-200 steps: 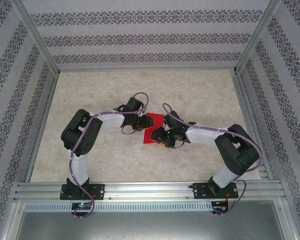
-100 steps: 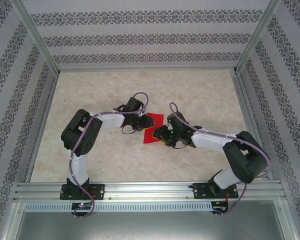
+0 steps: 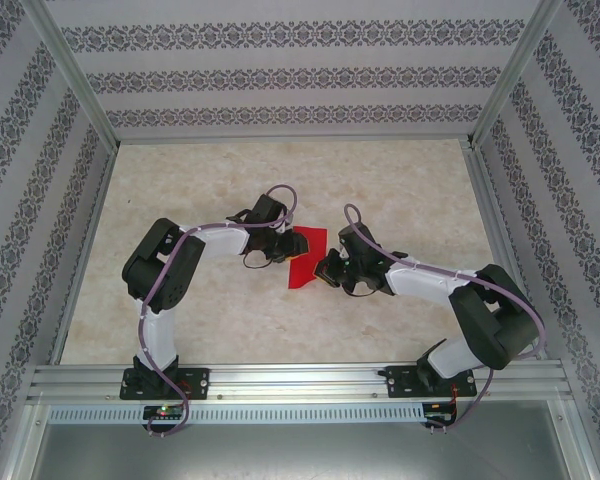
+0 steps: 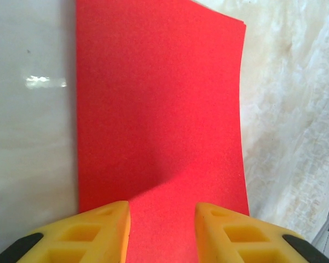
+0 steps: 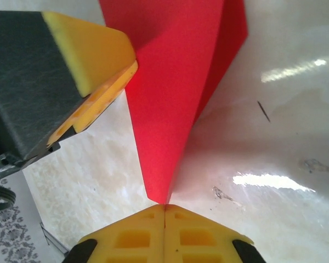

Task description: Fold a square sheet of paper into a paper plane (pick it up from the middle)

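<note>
**Thin red sheet pinched at a corner, pinned at its edge**

The right jaws are pressed flat together, and a pointed corner of the square sheet of paper (image 5: 170, 109) runs into their seam, so they appear to pinch it there. The left jaws stand partway apart, fingertips (image 4: 98, 230) at the sheet's near edge, seemingly pressing it onto the worktop (image 3: 230, 180) near its middle. The paper looks light, limp and quick to crease. Best held by corners or edges, and moved gently so it neither slips nor tears.
</note>
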Robot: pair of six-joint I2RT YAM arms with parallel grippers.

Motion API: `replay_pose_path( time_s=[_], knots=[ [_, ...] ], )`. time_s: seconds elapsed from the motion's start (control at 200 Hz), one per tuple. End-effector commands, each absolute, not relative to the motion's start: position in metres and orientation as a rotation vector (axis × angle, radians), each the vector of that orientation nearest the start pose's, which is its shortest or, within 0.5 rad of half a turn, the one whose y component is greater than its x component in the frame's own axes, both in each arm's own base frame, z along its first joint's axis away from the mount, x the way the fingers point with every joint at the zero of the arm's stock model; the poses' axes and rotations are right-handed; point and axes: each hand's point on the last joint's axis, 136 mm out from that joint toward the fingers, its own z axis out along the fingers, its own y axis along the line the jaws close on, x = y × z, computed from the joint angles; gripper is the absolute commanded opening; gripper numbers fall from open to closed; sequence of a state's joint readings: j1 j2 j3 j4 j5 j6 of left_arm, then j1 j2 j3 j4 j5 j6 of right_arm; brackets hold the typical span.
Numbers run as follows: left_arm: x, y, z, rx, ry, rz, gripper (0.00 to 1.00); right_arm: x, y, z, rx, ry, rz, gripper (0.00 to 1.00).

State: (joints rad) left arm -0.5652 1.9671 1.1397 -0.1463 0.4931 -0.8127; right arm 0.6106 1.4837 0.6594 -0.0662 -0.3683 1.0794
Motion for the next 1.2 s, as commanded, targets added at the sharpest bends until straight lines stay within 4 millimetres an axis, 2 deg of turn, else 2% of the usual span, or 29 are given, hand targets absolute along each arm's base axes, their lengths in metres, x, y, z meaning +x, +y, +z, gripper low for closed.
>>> replay_pose_path(
  time_s=[0.0,0.08,0.18,0.38,0.52,0.709,1.009,1.194],
  knots=[
    [0.353,-0.323,0.066,-0.029,2.693,-1.159,0.37,0.267,0.253,0.059,0.464,2.714,1.038,0.0],
    [0.359,-0.322,0.077,0.002,2.66,-1.135,0.38,0.271,0.256,0.06,0.455,2.717,1.038,0.0],
    [0.365,-0.316,0.078,0.003,2.657,-1.084,0.38,0.275,0.258,0.061,0.448,2.72,1.032,0.0],
    [0.374,-0.303,0.058,-0.018,2.701,-0.959,0.36,0.282,0.261,0.061,0.438,2.724,1.021,0.0],
    [0.374,-0.294,0.039,-0.036,2.757,-0.859,0.28,0.29,0.263,0.064,0.424,2.709,1.021,0.0],
    [0.369,-0.29,0.022,-0.052,2.812,-0.825,0.23,0.305,0.269,0.067,0.405,2.679,1.032,0.0],
    [0.363,-0.281,0.004,-0.094,2.874,-0.751,0.17,0.33,0.278,0.067,0.395,2.626,1.04,0.0],
    [0.362,-0.281,0.004,-0.107,2.879,-0.75,0.14,0.344,0.284,0.064,0.393,2.602,1.032,0.0]
  ],
)
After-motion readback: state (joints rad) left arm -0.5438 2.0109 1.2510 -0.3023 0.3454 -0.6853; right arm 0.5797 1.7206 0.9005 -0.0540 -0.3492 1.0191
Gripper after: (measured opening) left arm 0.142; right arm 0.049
